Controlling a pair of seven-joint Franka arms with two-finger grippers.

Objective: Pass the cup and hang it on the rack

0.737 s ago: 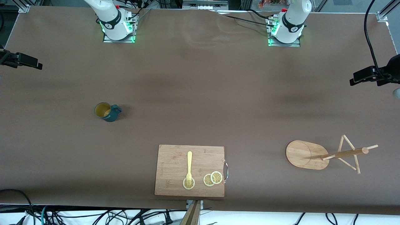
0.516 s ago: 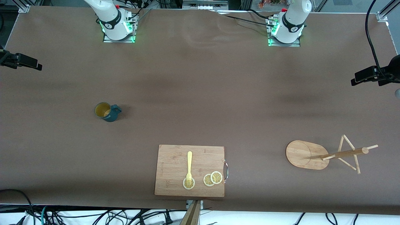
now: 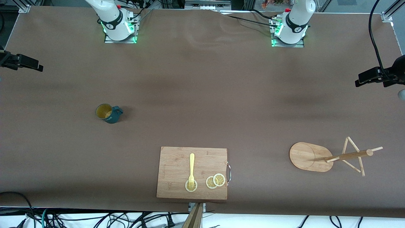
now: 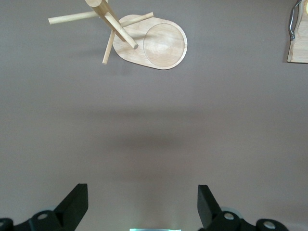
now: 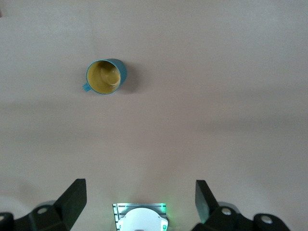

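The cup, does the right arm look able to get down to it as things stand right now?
Probably yes. The cup stands upright and alone on the table toward the right arm's end, nothing beside it. The right gripper is up over bare table with its fingers open and empty, so the way down looks free.

Teal cup (image 3: pixel 109 114), pale wooden rack (image 3: pixel 311 156)
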